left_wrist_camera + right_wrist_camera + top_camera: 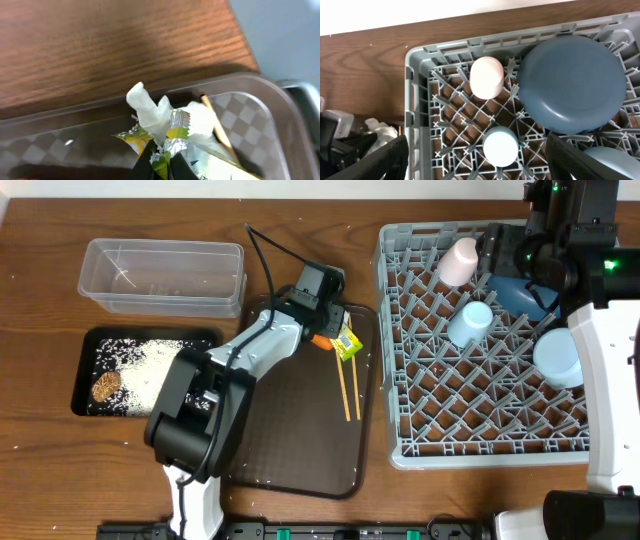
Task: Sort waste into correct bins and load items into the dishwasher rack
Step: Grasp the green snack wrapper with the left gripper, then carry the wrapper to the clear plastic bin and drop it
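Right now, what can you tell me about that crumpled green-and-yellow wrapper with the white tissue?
The crumpled green-and-yellow wrapper looks like shiny foil, bunched around a wad of white tissue that sticks up from it. It is at the far right corner of the dark brown tray, beside the thin wooden chopsticks. The left gripper pinches its lower end; I cannot tell whether it is lifted.
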Motion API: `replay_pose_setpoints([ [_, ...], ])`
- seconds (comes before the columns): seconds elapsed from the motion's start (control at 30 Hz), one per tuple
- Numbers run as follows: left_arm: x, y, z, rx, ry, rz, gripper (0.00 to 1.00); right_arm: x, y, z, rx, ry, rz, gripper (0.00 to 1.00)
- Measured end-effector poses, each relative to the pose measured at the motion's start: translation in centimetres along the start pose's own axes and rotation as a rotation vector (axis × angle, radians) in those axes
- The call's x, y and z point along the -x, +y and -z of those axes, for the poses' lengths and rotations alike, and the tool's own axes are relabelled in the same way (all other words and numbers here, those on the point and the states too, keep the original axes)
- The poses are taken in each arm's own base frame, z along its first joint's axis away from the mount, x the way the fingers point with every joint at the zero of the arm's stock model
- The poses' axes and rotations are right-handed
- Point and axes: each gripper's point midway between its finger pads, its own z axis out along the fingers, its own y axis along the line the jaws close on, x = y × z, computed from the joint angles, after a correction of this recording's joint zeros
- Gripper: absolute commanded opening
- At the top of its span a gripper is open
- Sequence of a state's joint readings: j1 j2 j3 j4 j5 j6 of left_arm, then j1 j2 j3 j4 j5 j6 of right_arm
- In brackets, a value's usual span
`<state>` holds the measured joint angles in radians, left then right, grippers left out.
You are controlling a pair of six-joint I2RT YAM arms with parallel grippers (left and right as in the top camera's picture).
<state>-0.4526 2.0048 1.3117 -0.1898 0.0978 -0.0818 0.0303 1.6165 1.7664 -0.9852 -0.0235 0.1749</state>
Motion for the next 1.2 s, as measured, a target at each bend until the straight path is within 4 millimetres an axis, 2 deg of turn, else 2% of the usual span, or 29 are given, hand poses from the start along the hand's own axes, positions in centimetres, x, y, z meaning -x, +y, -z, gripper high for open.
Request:
replay_pose_setpoints([
  [0.13, 2.4, -0.4, 3.7, -0.009, -0.07, -0.002, 0.06, 0.0, 0.0, 0.0, 0.0, 0.002, 0.0, 0.8],
  [0.23, 5.4, -0.3, 8.6, -0.01, -0.181, 0.005, 0.07, -0.1, 0.0, 0.0, 0.0, 0.002, 0.0, 0.8],
  [0.33, 7.8, 1.4, 13.1, 0.031, -0.283, 0.031, 0.06, -0.1, 0.0, 0.0, -0.001, 0.003, 0.0, 0.8],
  [0.43, 9.2, 4.7, 16.4, 0.116, -0.358, 0.079, 0.06, -0.1, 0.0, 0.0, -0.001, 0.003, 0.0, 0.8],
  [0.53, 9.7, 9.3, 17.8, 0.229, -0.394, 0.143, 0.06, -0.1, 0.0, 0.0, -0.001, 0.005, 0.0, 0.8],
  [0.73, 9.4, 19.2, 18.7, 0.427, -0.437, 0.29, 0.06, -0.2, 0.0, -0.1, -0.001, 0.008, 0.0, 0.8],
  [0.83, 8.0, 23.9, 18.3, 0.498, -0.43, 0.391, 0.06, -0.5, -0.1, -0.2, -0.003, 0.015, 0.0, 0.8],
  [0.9, 6.9, 26.2, 17.6, 0.528, -0.413, 0.445, 0.08, -0.5, -0.1, -0.3, -0.003, 0.017, 0.0, 0.8],
  [0.93, 6.3, 27.3, 17.2, 0.544, -0.403, 0.473, 0.22, -0.6, -0.1, -0.3, -0.003, 0.018, 0.0, 0.8],
  [1.0, 5.2, 28.9, 16.3, 0.565, -0.382, 0.508, 0.86, -0.6, -0.1, -0.3, -0.003, 0.019, 0.0, 0.8],
  [1.03, 4.8, 29.4, 15.9, 0.569, -0.374, 0.526, 0.98, -0.6, -0.1, -0.4, -0.004, 0.02, 0.0, 0.8],
  [1.2, 4.4, 29.7, 15.2, 0.569, -0.365, 0.545, 0.98, -0.7, -0.1, -0.4, -0.004, 0.022, -0.001, 0.8],
])
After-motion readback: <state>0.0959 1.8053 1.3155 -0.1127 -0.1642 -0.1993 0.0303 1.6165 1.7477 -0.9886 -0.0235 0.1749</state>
